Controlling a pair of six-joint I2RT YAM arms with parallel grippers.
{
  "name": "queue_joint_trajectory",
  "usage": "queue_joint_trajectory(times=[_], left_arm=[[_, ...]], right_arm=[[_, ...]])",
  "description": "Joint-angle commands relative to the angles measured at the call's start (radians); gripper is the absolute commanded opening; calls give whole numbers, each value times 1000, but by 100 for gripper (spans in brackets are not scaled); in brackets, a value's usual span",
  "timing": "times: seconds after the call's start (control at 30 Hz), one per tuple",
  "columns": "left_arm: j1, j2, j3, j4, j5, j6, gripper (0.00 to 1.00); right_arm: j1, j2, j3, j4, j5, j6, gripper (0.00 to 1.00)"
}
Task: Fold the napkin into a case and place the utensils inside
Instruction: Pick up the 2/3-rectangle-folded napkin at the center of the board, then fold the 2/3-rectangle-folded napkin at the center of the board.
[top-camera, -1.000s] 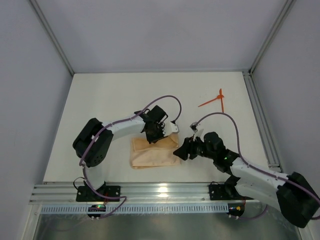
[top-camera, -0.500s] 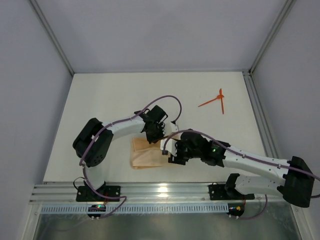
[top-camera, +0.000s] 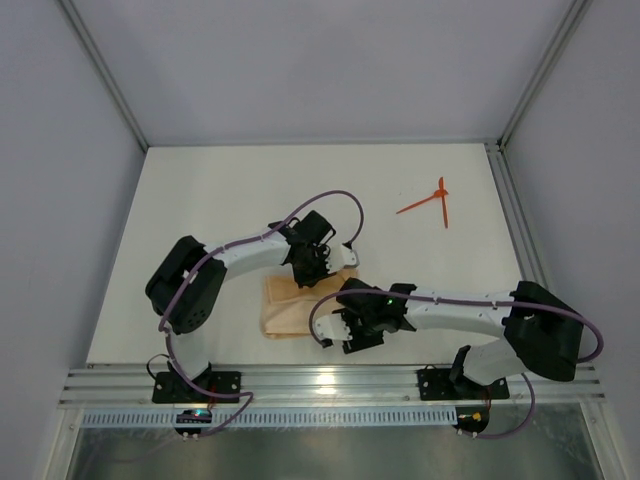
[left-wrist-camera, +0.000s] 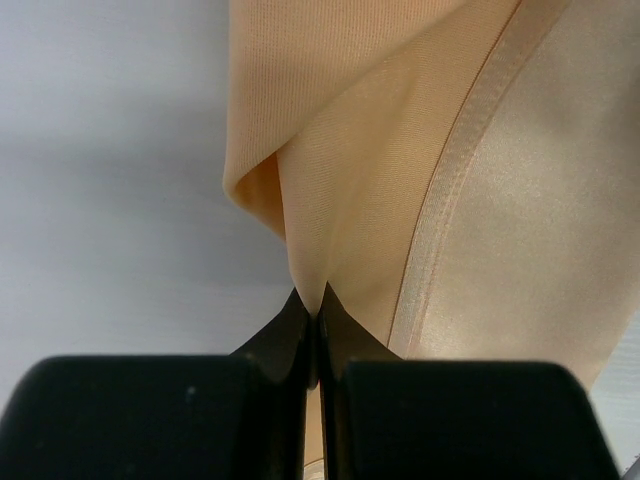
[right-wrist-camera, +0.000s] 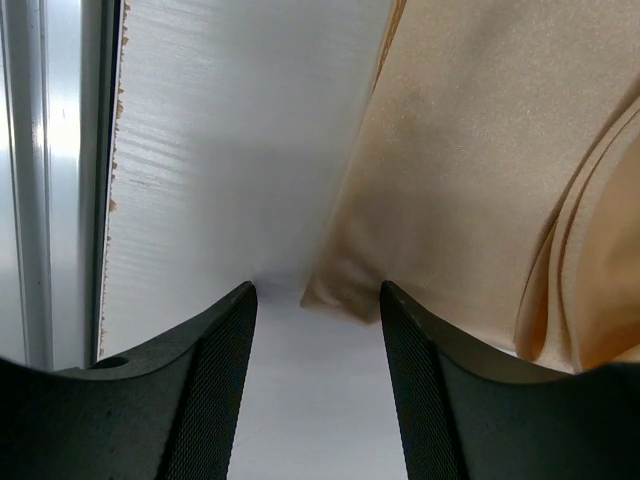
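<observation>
Starting w/ the napkin (top-camera: 298, 308): folded over into a rough oblong near front-centre of the table (top-camera: 200, 200), layers stacked, folding prob. not finished, though hard to judge from above w/ both arms over it. Pinched at its far edge by the left gripper (left-wrist-camera: 318, 318), fingers clamped tight on a ridge of cloth. Met at the near corner by the right gripper (right-wrist-camera: 315, 300), fingers wide apart, straddling that corner, nothing gripped. Out at far right: utensils (top-camera: 432, 203), crossed, well apart from the cloth, not picked up. Left to do: finish the fold, then slip both sticks in.
</observation>
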Motion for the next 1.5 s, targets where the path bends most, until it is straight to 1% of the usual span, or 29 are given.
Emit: queue_joint_trajectory(times=[0.0, 0.13, 0.23, 0.37, 0.5, 0.57, 0.6, 0.63, 0.7, 0.73, 0.8, 0.83, 0.87, 0.97, 1.0, 1.1, 1.13, 1.23, 1.47], left_arm=[[4, -14, -2, -1, 31, 23, 0], [4, -11, -4, -4, 33, 23, 0], [5, -9, -4, -3, 36, 20, 0], [5, -11, -4, -4, 34, 20, 0], [5, -12, -2, -7, 37, 21, 0], [5, -14, -1, -9, 42, 21, 0], [5, -14, 1, -10, 42, 23, 0], [5, -14, 2, -10, 45, 21, 0], [4, -14, 2, -15, 45, 24, 0], [5, -12, 2, -16, 45, 24, 0], [5, -12, 2, -21, 46, 26, 0], [5, -8, 1, -21, 46, 26, 0], [5, -9, 1, -23, 48, 27, 0], [5, -8, -1, -26, 57, 23, 0], [5, -8, -1, -32, 62, 24, 0], [4, -6, -4, -42, 79, 21, 0], [5, -6, -8, -52, 79, 23, 0], [5, -11, -24, -55, 83, 21, 0], [2, -35, -51, -53, 100, 17, 0]], right_arm=[[25, 40, -10, 27, 17, -18, 57], [64, 66, -10, 82, 57, 6, 57], [78, 99, -4, 73, 81, 18, 57], [83, 167, 23, 5, 137, 23, 50], [83, 216, 31, -9, 195, 11, 47], [81, 236, 34, 5, 171, 12, 38], [81, 242, 36, 10, 164, 20, 31], [81, 256, 39, 19, 163, 23, 19], [80, 270, 45, 13, 157, 34, 14], [81, 277, 54, 8, 157, 40, 9], [81, 288, 62, -5, 157, 45, 3], [80, 287, 63, -4, 157, 51, 3], [78, 276, 63, -4, 104, 55, 3], [49, 241, 66, 10, 46, 78, 3], [40, 215, 72, 16, 2, 84, 3], [-17, 175, 97, 13, -84, 112, 3], [-40, 169, 105, 10, -137, 120, 3], [-67, 150, 117, 14, -202, 140, 3], [-178, 159, 161, 27, -328, 196, 3]])
